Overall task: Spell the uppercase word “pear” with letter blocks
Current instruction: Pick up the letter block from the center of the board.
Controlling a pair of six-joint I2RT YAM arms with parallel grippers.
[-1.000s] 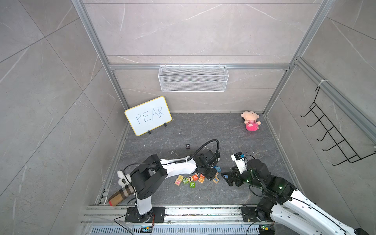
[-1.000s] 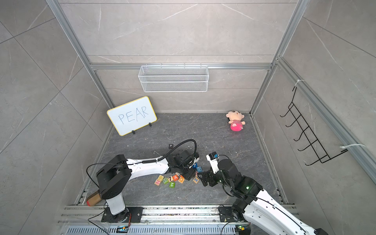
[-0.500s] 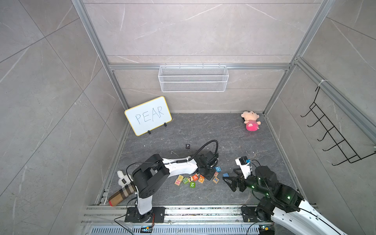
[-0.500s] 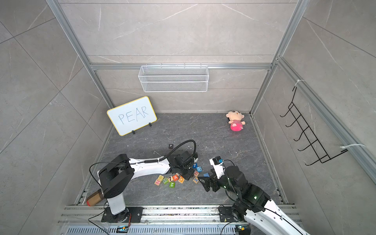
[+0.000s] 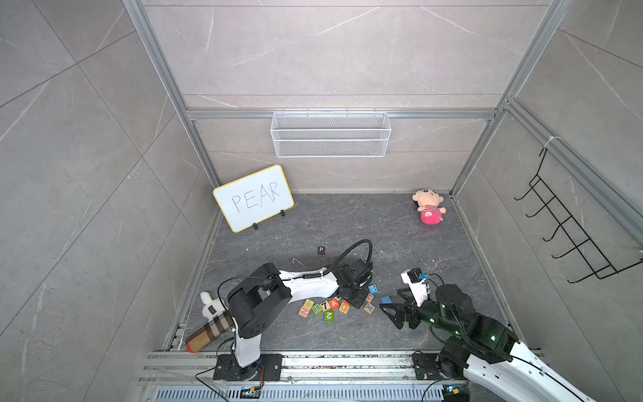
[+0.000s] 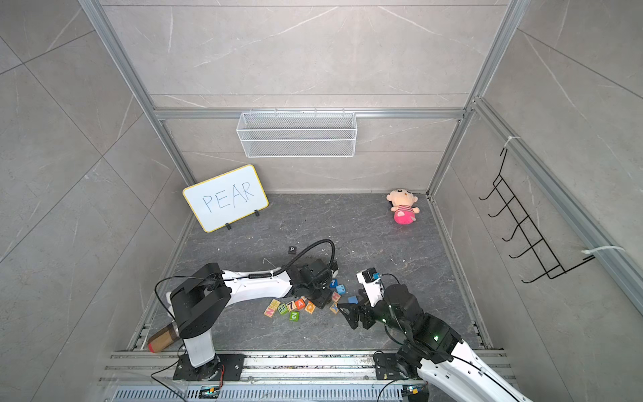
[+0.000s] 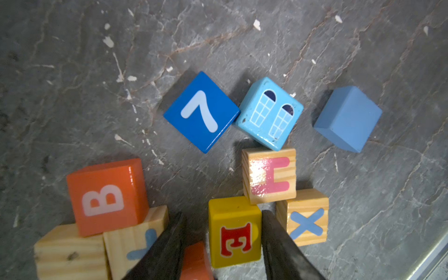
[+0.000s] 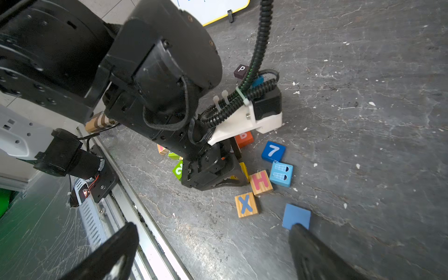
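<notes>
The left gripper (image 7: 222, 214) has its jaws on either side of the yellow E block (image 7: 234, 232). They do not clamp it. The right gripper (image 8: 213, 226) hangs released, jaws wide, near a plain blue cube (image 8: 296, 215). The black P block (image 5: 321, 249) sits alone farther back on the worktop (image 5: 382, 226).

White-and-black left arm (image 5: 306, 283) reaches low rightward, left black gripper (image 7: 223, 214) jaws slightly apart; right black gripper (image 8: 213, 226) hovers, jaws spread wide.
</notes>
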